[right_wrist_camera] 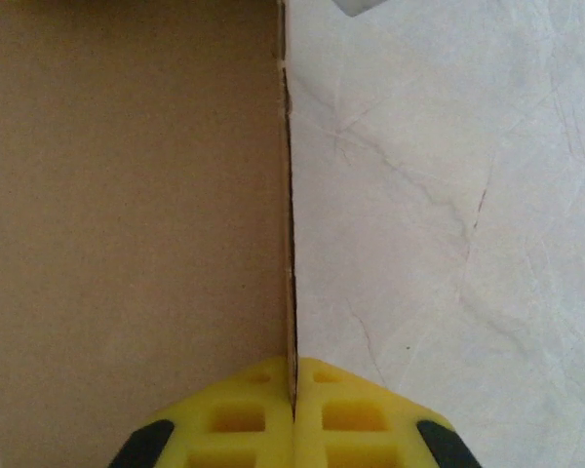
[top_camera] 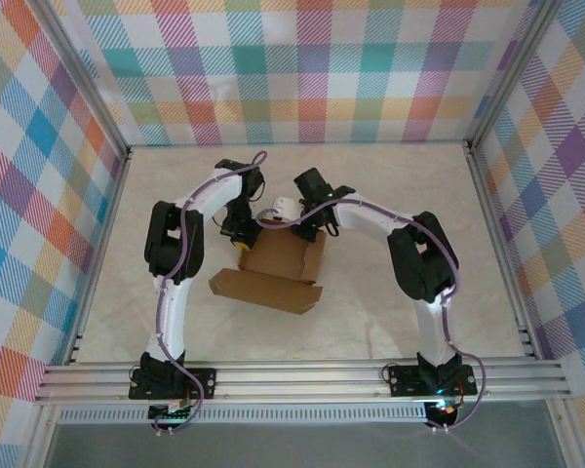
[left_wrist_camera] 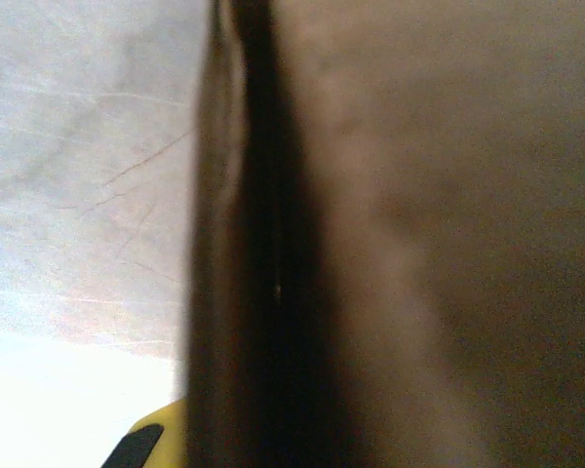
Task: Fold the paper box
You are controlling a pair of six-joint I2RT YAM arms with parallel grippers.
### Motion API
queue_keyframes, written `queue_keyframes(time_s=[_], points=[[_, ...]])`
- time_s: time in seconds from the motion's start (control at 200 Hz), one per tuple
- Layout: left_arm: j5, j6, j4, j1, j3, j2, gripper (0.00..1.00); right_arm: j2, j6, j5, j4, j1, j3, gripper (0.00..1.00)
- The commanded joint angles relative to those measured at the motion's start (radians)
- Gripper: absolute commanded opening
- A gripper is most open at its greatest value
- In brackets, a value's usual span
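The right tool [right_wrist_camera: 294, 414] is clamped on the thin far right wall of the paper box [top_camera: 273, 275]. The left tool [top_camera: 241, 237] is closed, apparently on its far left wall. The box sits half-formed mid-worktop [top_camera: 390, 195], and with both pinches at the very edge, uneven pulling could tear the card or let it slip free.

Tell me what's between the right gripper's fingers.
A thin edge of the paper box, clamped by the right gripper; the right wrist view shows it.
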Motion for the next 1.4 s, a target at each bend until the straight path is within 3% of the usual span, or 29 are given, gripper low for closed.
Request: queue_keyframes(time_s=[0.0, 0.02, 0.095, 0.17, 0.465, 0.72, 0.88, 1.09, 1.17, 1.3, 1.395], points=[[-0.004, 0.009, -0.054, -0.014, 0.014, 0.004, 0.11, -0.027, -0.025, 0.054, 0.037, -0.003, -0.02, 0.0], [-0.003, 0.006, -0.051, -0.014, 0.013, 0.0, 0.15, -0.029, -0.023, 0.055, 0.038, -0.003, -0.024, 0.0], [0.017, -0.006, -0.032, -0.016, 0.015, -0.017, 0.41, -0.041, -0.007, 0.064, 0.052, -0.002, -0.041, 0.0], [0.043, -0.018, -0.013, -0.017, 0.021, -0.044, 0.55, -0.052, 0.017, 0.074, 0.066, 0.0, -0.055, 0.0], [0.071, -0.047, 0.02, -0.017, 0.038, -0.134, 0.77, -0.061, 0.072, 0.088, 0.081, -0.003, -0.076, 0.0], [0.026, -0.097, 0.096, -0.009, 0.013, -0.231, 0.99, -0.064, 0.138, 0.088, 0.073, -0.024, -0.082, 0.0], [-0.079, -0.199, 0.223, 0.013, -0.029, -0.357, 1.0, -0.069, 0.233, 0.144, 0.07, -0.042, -0.094, 0.0], [-0.213, -0.311, 0.337, 0.035, -0.113, -0.528, 1.0, -0.091, 0.498, 0.269, 0.051, -0.08, -0.104, 0.0], [-0.243, -0.34, 0.362, 0.035, -0.143, -0.565, 1.0, -0.107, 0.64, 0.314, 0.033, -0.08, -0.113, 0.0], [-0.247, -0.377, 0.403, 0.035, -0.197, -0.608, 1.0, -0.14, 1.02, 0.374, -0.05, -0.08, -0.134, 0.0], [-0.249, -0.407, 0.441, 0.033, -0.245, -0.649, 1.0, -0.205, 1.322, 0.383, -0.013, -0.076, -0.242, 0.0]])
